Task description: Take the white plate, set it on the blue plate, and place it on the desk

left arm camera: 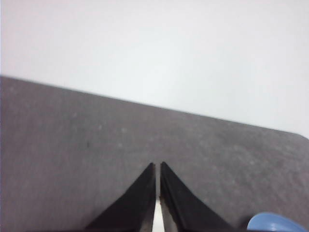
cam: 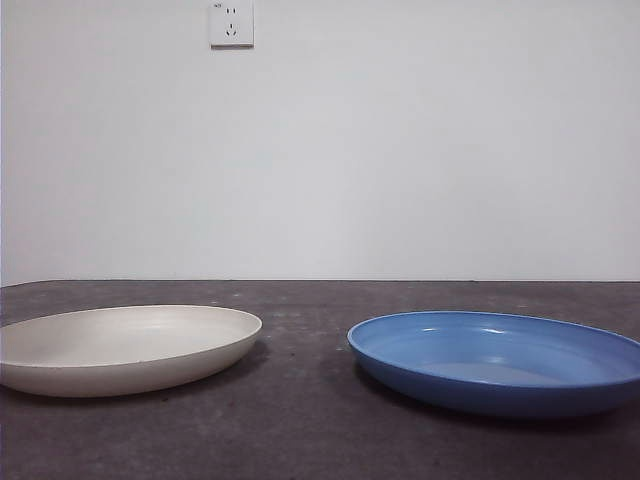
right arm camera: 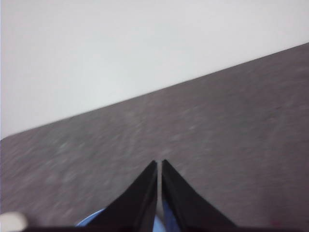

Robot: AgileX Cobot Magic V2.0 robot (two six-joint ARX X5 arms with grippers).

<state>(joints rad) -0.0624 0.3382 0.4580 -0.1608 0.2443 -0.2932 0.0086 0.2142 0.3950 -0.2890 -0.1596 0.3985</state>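
Observation:
The white plate (cam: 125, 347) lies flat on the desk (cam: 310, 420) at the left in the front view. The blue plate (cam: 497, 360) lies flat on the desk at the right, apart from it. Neither arm shows in the front view. My left gripper (left arm camera: 158, 165) is shut and empty above the desk; a sliver of the blue plate (left arm camera: 276, 223) shows beside its jaws. My right gripper (right arm camera: 159, 163) is shut and empty, with the blue plate's rim (right arm camera: 91, 221) under its jaws and a bit of the white plate (right arm camera: 12, 221) at the picture's corner.
A white wall (cam: 400, 150) with a power socket (cam: 231, 23) stands behind the desk's far edge. A gap of bare desk separates the two plates.

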